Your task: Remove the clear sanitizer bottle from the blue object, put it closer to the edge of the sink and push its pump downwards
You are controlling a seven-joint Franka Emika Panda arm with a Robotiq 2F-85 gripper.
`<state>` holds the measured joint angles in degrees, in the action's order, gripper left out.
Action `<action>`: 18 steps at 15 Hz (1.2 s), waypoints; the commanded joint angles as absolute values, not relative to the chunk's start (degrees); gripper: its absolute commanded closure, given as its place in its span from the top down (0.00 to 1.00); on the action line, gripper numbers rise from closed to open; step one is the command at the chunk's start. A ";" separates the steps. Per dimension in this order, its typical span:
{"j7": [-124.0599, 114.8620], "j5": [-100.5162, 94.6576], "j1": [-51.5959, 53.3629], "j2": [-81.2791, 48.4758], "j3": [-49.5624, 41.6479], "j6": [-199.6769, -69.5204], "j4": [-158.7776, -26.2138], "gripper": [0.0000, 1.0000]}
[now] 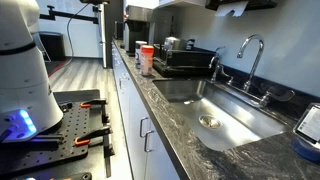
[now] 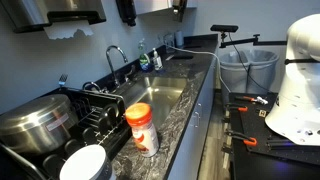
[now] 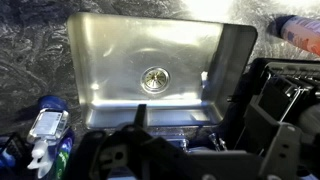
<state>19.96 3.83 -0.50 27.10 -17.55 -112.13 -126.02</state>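
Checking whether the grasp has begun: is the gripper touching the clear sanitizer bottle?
Apart. In the wrist view the clear sanitizer bottle sits off to the side of the gripper, outside its fingers.

2 exterior views from opposite counter [image 1: 205, 152] ends, wrist view overhead; common ground: sink [image 3: 110, 50]

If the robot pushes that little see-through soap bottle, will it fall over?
Probably tippy: the clear sanitizer bottle looks small and narrow, and it rests on the rounded blue object, not the flat counter. Its smooth plastic may be slippery to grip. It likely feels light, though how full it is can't be told.
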 commanded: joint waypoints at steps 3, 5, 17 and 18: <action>20.62 4.64 -2.16 26.79 -16.25 -111.93 -125.86 1.00; 20.62 4.64 -2.16 26.79 -16.25 -111.93 -125.86 1.00; -13.69 -3.37 -11.53 13.13 -8.83 -130.77 -124.68 1.00; -16.69 -5.05 -12.02 11.62 -8.26 -131.72 -124.37 1.00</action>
